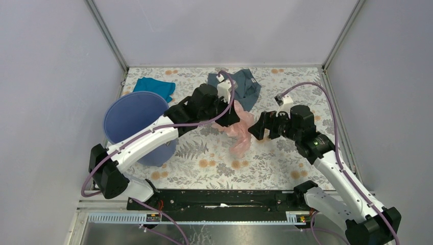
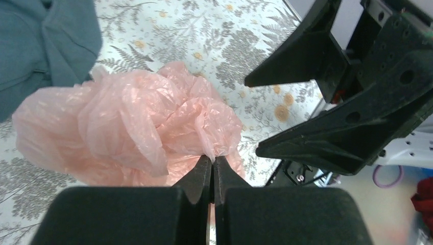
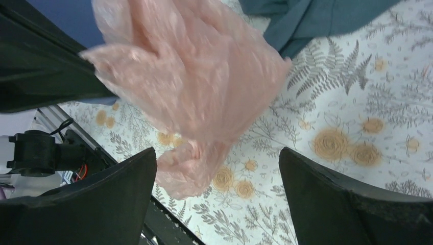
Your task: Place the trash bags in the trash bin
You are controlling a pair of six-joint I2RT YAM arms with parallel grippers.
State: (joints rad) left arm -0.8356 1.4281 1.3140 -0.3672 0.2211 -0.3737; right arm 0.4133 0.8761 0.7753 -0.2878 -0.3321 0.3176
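The trash bag (image 1: 239, 133) is a crumpled pale pink film bundle hanging over the floral table between the two arms. My left gripper (image 2: 212, 159) is shut on a pinched fold at the top of the trash bag (image 2: 127, 122), which hangs below it. My right gripper (image 3: 217, 158) stands wide open just right of the bag; the trash bag's (image 3: 194, 76) lower tail dangles near its left finger (image 3: 127, 189), ungripped. In the top view the right gripper (image 1: 258, 127) faces the bag. The trash bin (image 1: 134, 122), a blue-violet bucket, stands at the left, partly hidden by my left arm.
A grey-blue garment (image 1: 240, 87) lies at the back centre, just behind the bag. A teal cloth (image 1: 153, 88) lies behind the bin. The right gripper's fingers (image 2: 332, 138) loom close to the left gripper. Grey walls enclose the table on three sides.
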